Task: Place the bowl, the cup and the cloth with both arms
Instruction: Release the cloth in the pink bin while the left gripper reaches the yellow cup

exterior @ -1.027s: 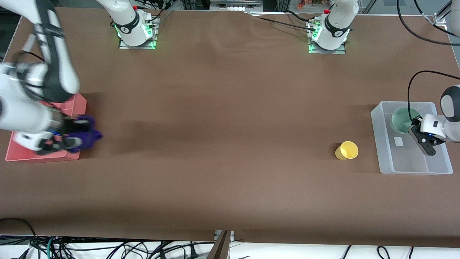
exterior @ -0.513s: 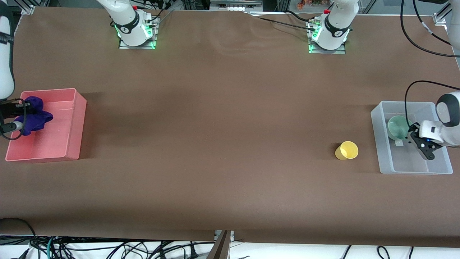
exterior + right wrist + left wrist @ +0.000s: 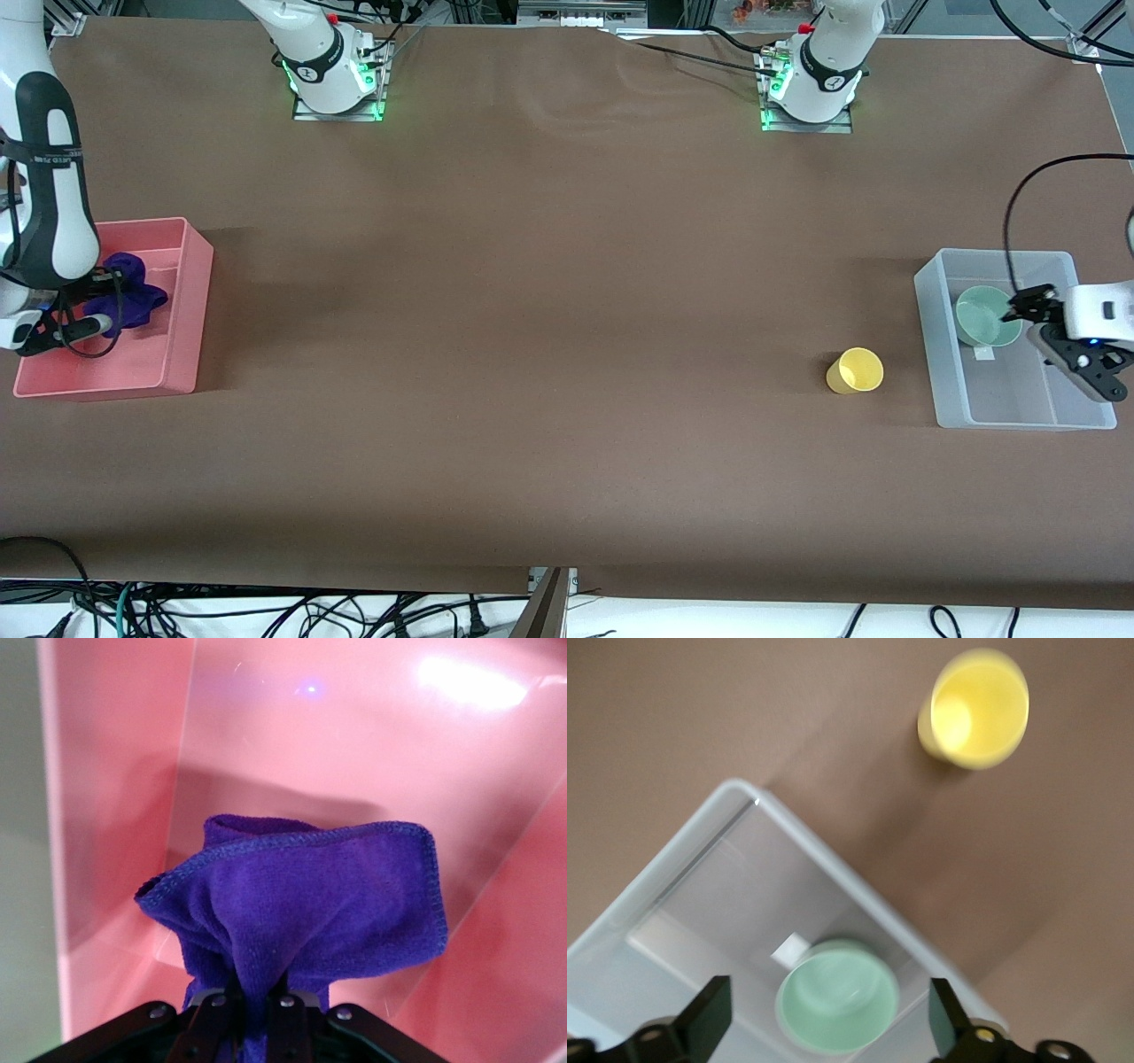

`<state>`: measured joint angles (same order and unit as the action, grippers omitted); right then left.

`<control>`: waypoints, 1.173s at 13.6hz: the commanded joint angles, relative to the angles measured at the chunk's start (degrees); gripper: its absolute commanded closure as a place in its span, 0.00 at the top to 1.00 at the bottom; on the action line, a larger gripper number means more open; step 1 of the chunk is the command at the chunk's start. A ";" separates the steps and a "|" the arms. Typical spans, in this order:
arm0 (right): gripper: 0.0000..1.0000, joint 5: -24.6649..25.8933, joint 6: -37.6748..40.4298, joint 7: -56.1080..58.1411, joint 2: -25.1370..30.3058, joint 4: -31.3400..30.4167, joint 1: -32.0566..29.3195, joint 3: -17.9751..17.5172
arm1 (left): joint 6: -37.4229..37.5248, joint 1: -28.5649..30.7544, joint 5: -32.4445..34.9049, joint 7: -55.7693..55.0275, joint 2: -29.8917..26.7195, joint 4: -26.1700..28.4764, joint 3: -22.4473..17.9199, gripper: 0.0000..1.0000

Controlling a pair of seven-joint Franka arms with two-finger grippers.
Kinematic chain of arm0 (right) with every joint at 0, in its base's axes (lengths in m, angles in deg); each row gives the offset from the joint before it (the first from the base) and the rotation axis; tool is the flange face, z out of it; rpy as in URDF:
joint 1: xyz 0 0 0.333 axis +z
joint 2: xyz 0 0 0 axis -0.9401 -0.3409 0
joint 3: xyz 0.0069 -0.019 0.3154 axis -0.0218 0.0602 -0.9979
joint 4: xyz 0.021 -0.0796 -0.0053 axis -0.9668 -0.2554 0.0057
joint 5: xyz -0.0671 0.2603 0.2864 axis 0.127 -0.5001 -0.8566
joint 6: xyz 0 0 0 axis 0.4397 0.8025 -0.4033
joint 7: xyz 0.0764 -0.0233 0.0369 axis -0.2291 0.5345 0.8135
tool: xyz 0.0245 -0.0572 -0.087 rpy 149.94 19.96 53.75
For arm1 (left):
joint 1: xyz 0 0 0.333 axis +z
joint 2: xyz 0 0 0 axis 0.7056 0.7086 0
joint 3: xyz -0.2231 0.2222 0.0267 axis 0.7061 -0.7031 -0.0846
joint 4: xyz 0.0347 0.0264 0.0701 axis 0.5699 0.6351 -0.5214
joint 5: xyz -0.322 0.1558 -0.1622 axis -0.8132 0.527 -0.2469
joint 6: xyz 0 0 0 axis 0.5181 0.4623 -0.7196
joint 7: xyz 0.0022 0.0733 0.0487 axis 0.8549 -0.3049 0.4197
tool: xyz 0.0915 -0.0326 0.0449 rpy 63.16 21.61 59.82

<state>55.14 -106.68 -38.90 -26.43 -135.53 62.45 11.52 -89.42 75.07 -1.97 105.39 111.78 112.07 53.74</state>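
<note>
The pale green bowl [image 3: 983, 316] sits upright in the clear bin [image 3: 939, 354] at the left arm's end. My left gripper [image 3: 1029, 309] hangs open over it; in the left wrist view the bowl [image 3: 837, 997] lies below and between the spread fingers [image 3: 713, 1014], untouched. The yellow cup [image 3: 856, 370] stands on the table beside the clear bin and also shows in the left wrist view [image 3: 976, 707]. My right gripper [image 3: 99, 306] is shut on the purple cloth [image 3: 131, 299], which hangs from the gripper [image 3: 261, 1014] over the pink bin's floor [image 3: 354, 753].
The pink bin [image 3: 190, 301] stands at the right arm's end of the brown table. The clear bin's rim [image 3: 744, 797] lies between the cup and the bowl. A small white label [image 3: 983, 353] lies on the clear bin's floor.
My right gripper has carried the cloth from the pink bin's edge to over its inside. My left gripper has lowered the bowl into the clear bin, let go and drawn back a little.
</note>
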 commanded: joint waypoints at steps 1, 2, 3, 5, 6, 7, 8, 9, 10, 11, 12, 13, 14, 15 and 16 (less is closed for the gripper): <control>0.13 -0.76 -2.59 2.40 0.22 -1.23 -0.64 0.29 | -0.65 -3.20 -2.78 -18.35 3.06 -0.88 0.84 0.99; 0.79 -0.85 -2.51 2.31 0.30 -1.14 -0.64 0.38 | -2.57 -5.04 -3.31 -23.90 4.03 -0.70 0.84 0.99; 1.00 -0.85 -1.99 2.31 0.74 -0.62 -0.64 0.38 | -5.20 -6.54 -3.23 -28.22 5.26 -0.27 0.76 0.99; 1.00 -1.02 -1.37 2.05 3.19 0.35 -0.64 0.29 | -9.08 -6.99 -2.62 -32.29 8.77 0.18 0.67 0.98; 1.00 -1.63 0.55 1.96 4.86 1.14 -0.55 0.03 | -10.31 -7.25 -2.44 -33.18 10.00 0.18 0.58 0.95; 1.00 -2.77 2.92 1.79 6.09 2.88 -0.29 -0.23 | -10.76 -7.52 -2.44 -33.62 11.23 0.18 0.58 0.89; 1.00 -3.39 5.72 1.61 6.98 4.73 0.06 -0.49 | -10.85 -7.43 -2.44 -33.71 12.46 0.18 0.58 0.76; 1.00 -3.40 8.19 1.00 7.68 6.92 0.50 -1.98 | -11.29 -7.52 -2.35 -33.97 13.26 0.27 0.58 0.59; 1.00 -3.31 10.65 -1.44 8.47 8.86 0.50 -4.08 | -11.47 -7.52 -2.44 -34.24 14.05 0.53 0.67 0.42; 1.00 -3.13 13.46 -6.17 9.35 10.27 0.50 -5.75 | -11.47 -7.61 -2.44 -34.85 14.67 0.62 0.67 0.19; 1.00 -2.70 16.10 -12.04 10.49 11.24 0.50 -8.12 | -11.47 -7.61 -2.44 -35.20 14.93 0.62 0.67 0.03; 1.00 -2.43 17.69 -17.06 11.80 11.86 0.50 -10.84 | -11.38 -7.61 -2.35 -35.29 14.85 0.62 0.67 0.00; 1.00 -2.34 18.84 -21.29 13.30 12.13 0.50 -13.48 | -11.12 -7.61 -2.35 -35.21 14.76 0.53 0.67 0.00; 1.00 -2.43 20.07 -24.29 15.23 12.13 0.59 -15.68 | -10.86 -7.61 -2.44 -35.21 14.41 0.36 0.75 0.00; 1.00 -2.52 21.12 -25.28 16.99 12.13 0.94 -17.53 | -10.42 -7.52 -2.44 -35.03 13.97 0.09 0.76 0.00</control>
<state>52.42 -88.19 -60.44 -13.18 -123.13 63.61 -2.76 -100.65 67.55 -4.27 70.92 126.95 112.58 54.33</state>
